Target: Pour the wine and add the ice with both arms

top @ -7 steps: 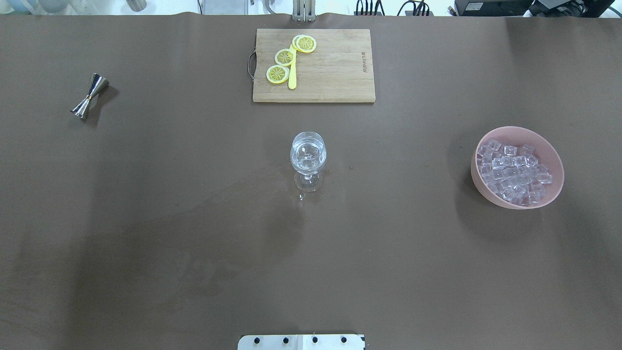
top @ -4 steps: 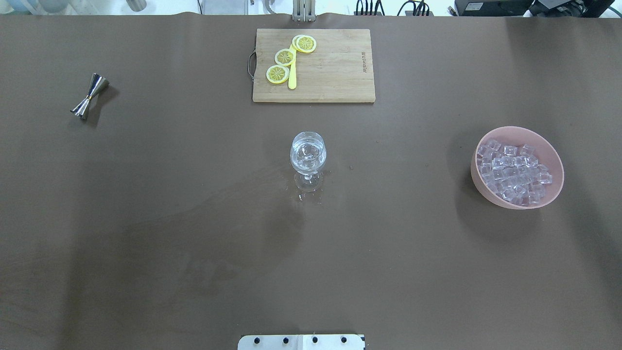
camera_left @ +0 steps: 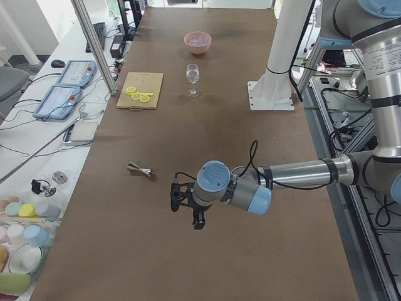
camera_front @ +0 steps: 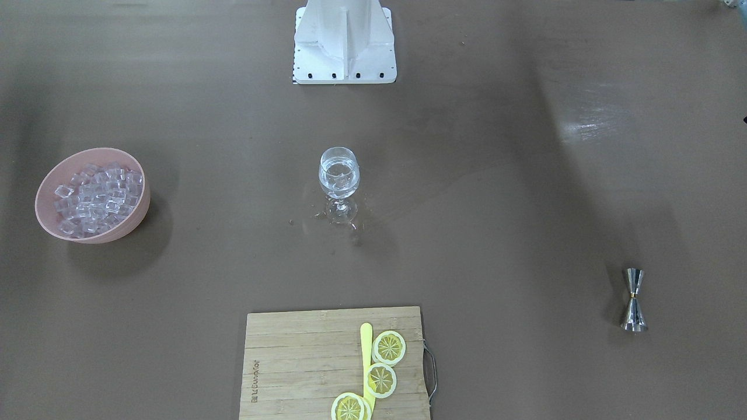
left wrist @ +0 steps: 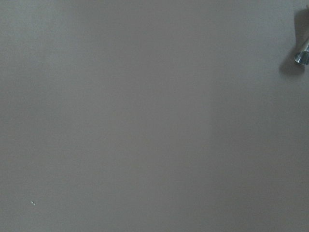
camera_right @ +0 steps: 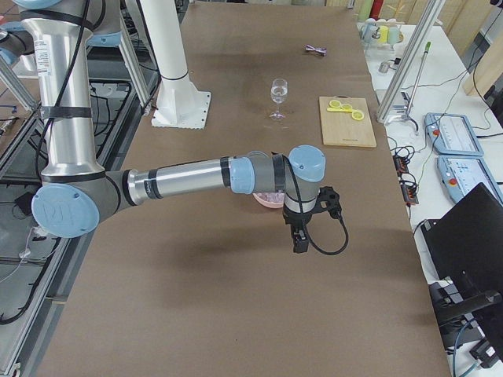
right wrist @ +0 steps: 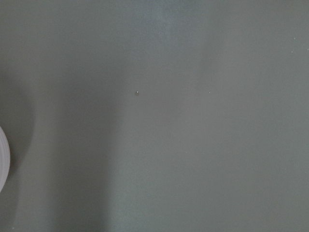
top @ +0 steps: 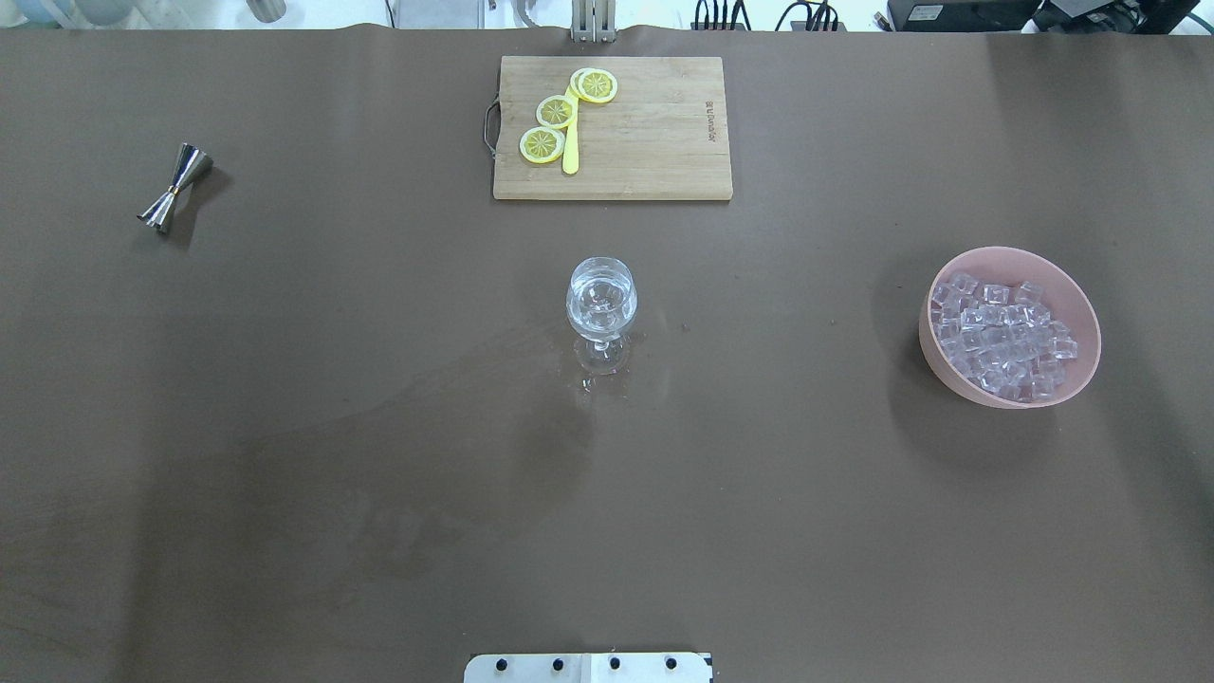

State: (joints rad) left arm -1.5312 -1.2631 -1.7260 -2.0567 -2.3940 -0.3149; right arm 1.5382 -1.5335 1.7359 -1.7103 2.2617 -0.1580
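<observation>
The wine [top: 600, 313] sits in the glass [top: 601, 355]; the ice [top: 1001, 334] fills the pink bowl [top: 1015, 250] well right of the glass; the left arm [camera_left: 301, 172] and right arm [camera_right: 181, 179] hang far from it; their jaws we cannot tell; pouring looks done to us; next, fetch ice.

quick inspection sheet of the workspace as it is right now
surface: brown table, droplets by the glass foot
job's things: glass upright at centre, wine inside; ice fills pink bowl
clutter: jigger; cutting board with lemon slices
grippers: left gripper and right gripper over bare table; open or shut unclear
cables: black cable looped at right wrist, another at left
surroundings: control boxes beside the table; people: nothing seen
</observation>
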